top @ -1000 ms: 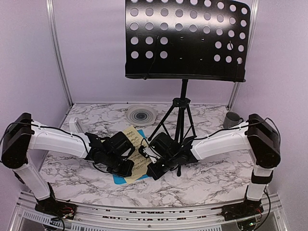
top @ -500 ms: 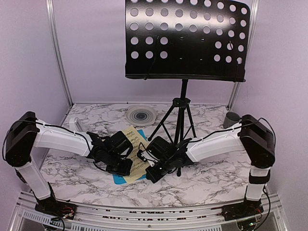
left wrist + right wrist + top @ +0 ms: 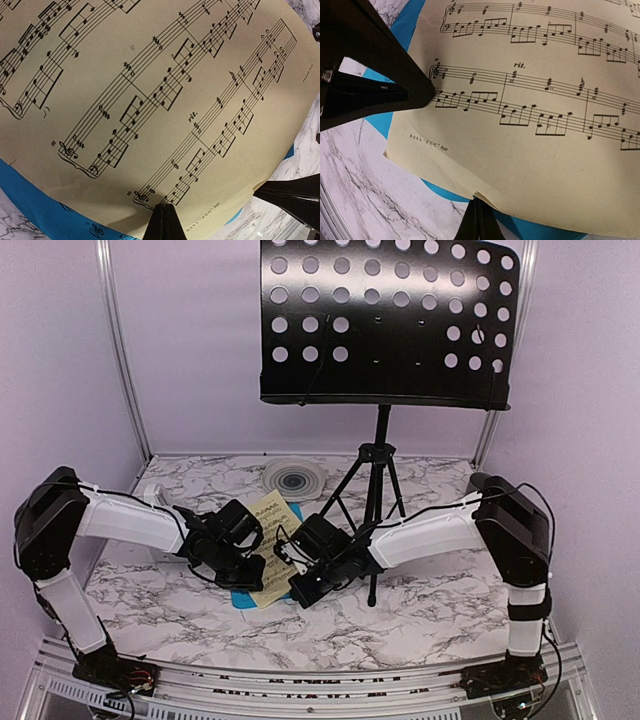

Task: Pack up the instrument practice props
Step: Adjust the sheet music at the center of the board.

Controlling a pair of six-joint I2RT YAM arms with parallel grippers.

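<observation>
Arms swing toward nine o'clock; left pincer (image 3: 162,221) and right pincer (image 3: 477,221), clamped on the yellow page (image 3: 270,545), seemingly keep it on the blue page (image 3: 248,602).

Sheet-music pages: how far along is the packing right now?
Nothing looks packed yet. In hand: the shut left claw and shut right claw sit at the edge of the yellow page, lying on the blue page; a grip cannot be confirmed. Left: both pages, the upright music stand and the white metronome.
</observation>
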